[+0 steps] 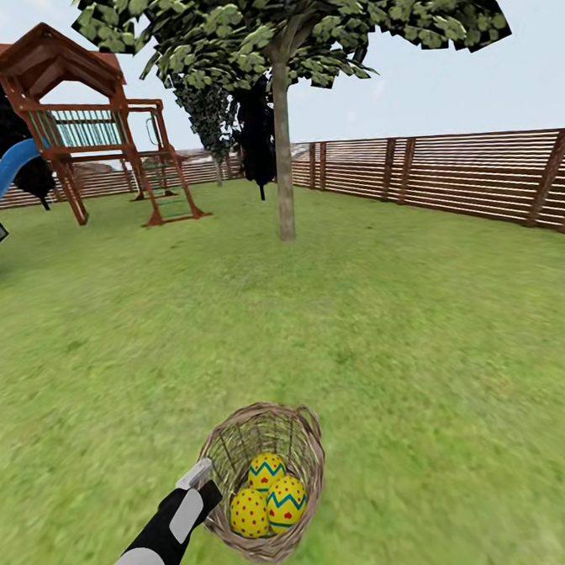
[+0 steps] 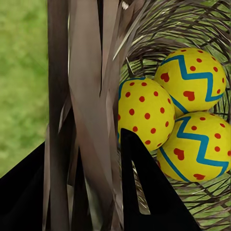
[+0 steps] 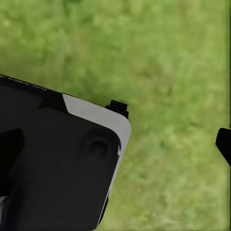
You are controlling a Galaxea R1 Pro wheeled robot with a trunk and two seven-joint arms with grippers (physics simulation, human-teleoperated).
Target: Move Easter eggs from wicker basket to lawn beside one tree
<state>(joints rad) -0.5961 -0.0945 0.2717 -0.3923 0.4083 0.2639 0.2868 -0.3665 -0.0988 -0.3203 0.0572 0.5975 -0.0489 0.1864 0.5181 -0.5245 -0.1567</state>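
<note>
Three Easter eggs [image 1: 268,496] fill one wicker basket [image 1: 235,442], left fingers [image 2: 144,192] clamped on its rim.

Three dotted yellow Easter eggs [image 1: 268,496] inside wicker basket [image 1: 226,442] held above lawn [image 1: 403,325]

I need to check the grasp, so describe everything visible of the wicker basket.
The wicker basket is small, round, brown-grey open weave with loop handles at its rim. It appears tipped and lifted above the lawn, its mouth facing the camera, holding three Easter eggs. The left gripper has its jaws astride the near wall, one finger inside beside the eggs.
</note>
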